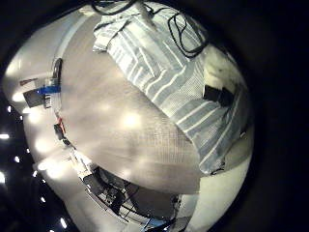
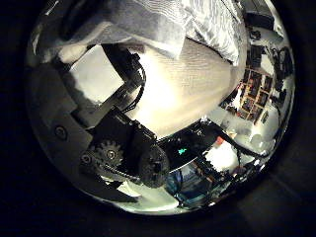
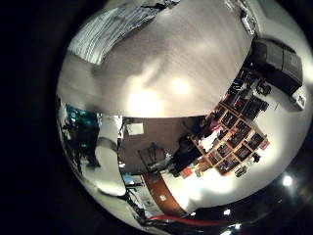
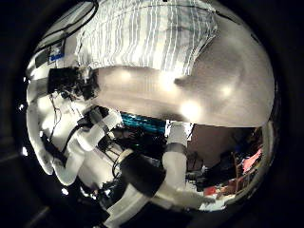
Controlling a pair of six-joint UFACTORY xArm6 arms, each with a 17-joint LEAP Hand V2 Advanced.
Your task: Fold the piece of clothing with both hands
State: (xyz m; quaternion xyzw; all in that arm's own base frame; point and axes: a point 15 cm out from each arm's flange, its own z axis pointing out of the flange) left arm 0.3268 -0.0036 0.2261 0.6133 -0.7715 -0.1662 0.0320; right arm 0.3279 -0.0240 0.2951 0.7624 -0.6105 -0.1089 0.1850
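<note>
The striped garment (image 4: 142, 38) lies on the pale table (image 4: 218, 85), bunched and rumpled rather than squared off, with a fold or a sleeve laid across its body in the left hand's little finger side view (image 1: 164, 68). From where I stand I would judge the folding only partly done: some cloth looks turned over on itself, but the edges are uneven and nothing resembles a tidy packet, so at least another fold and some smoothing seem left. The left palm is close to the cloth, with its fingers at the garment; a stretch of bare tabletop (image 3: 166, 59) separates the right hand's cameras from it, which suggests the right hand is lifted clear and grasps nothing. The left hand (image 2: 109, 118) shows black and geared parts beside its thumb-side camera, but whether its fingers are relaxed or curled I cannot tell. The right hand (image 4: 95, 142) shows white fingers stretched out fairly straight and away from the cloth, so it reads as released. The table surface is smooth, light and glossy under ceiling lights. Beyond it the room is cluttered, with shelving (image 3: 235, 127) packed with boxes along one side.
</note>
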